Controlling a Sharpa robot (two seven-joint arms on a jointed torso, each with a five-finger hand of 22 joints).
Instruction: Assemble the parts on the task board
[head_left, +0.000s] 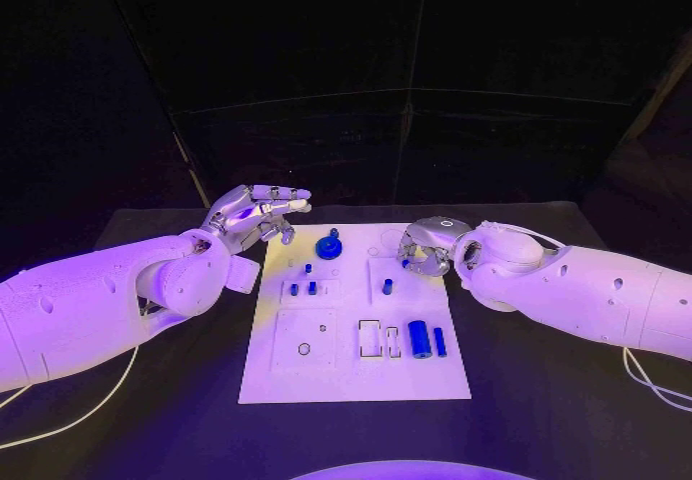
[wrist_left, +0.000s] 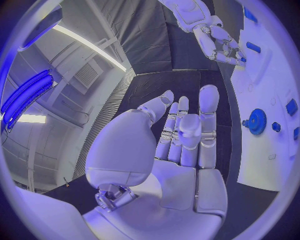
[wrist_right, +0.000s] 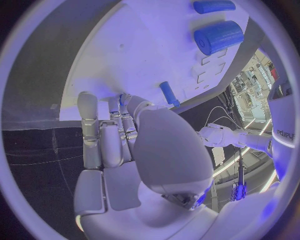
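The white task board (head_left: 353, 375) lies in the middle of the table. A blue gear (head_left: 330, 247) sits near its far edge, also seen as the gear (wrist_left: 255, 121). Small blue pegs (head_left: 303, 285) stand on the near side of it, and one peg (head_left: 387, 286) stands by itself. Two blue cylinders (head_left: 426, 339) lie at the board's right. My left hand (head_left: 260, 215) is raised beside the board's far left corner, fingers apart, palm (wrist_left: 181, 135) bare. My right hand (head_left: 426, 248) is over the board's far right part, fingertips down at the board close to the lone peg (wrist_right: 167, 93). A small blue peg shows at its fingertips.
The board has cut-out slots (head_left: 379, 338) and a small ring hole (head_left: 304, 348) in its near half. Black table (head_left: 548, 400) surrounds the board. White cables (head_left: 656, 385) trail off the right arm, and another off the left.
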